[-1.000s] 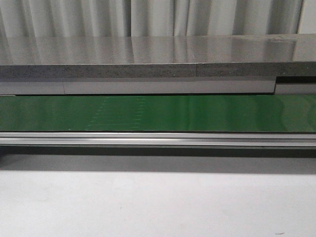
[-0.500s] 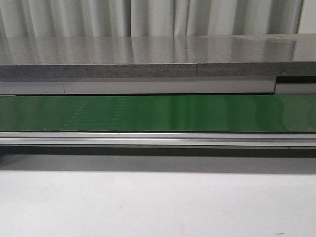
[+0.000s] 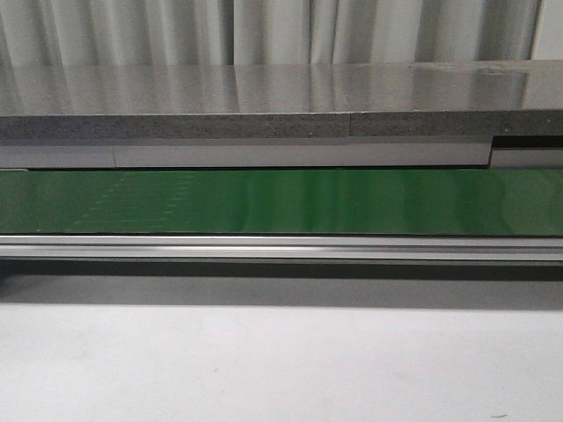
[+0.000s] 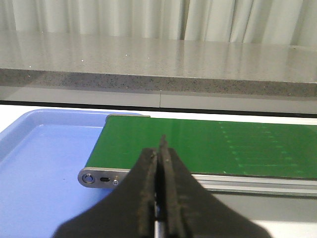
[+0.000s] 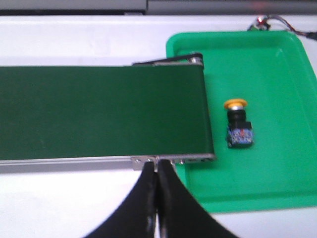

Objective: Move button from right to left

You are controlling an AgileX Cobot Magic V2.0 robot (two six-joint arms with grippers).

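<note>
Right wrist view: one button [image 5: 238, 129], one green tray [image 5: 277, 168].

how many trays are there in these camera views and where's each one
2. A blue tray sits at the left end of the green belt. A green tray sits at the belt's right end, holding the button. Neither shows in the front view.

Button [image 5: 237, 128]: yellow cap, black body, coloured marks at base; lies on its side in green tray [image 5: 277, 168], beside belt end [image 5: 205, 114].
</note>
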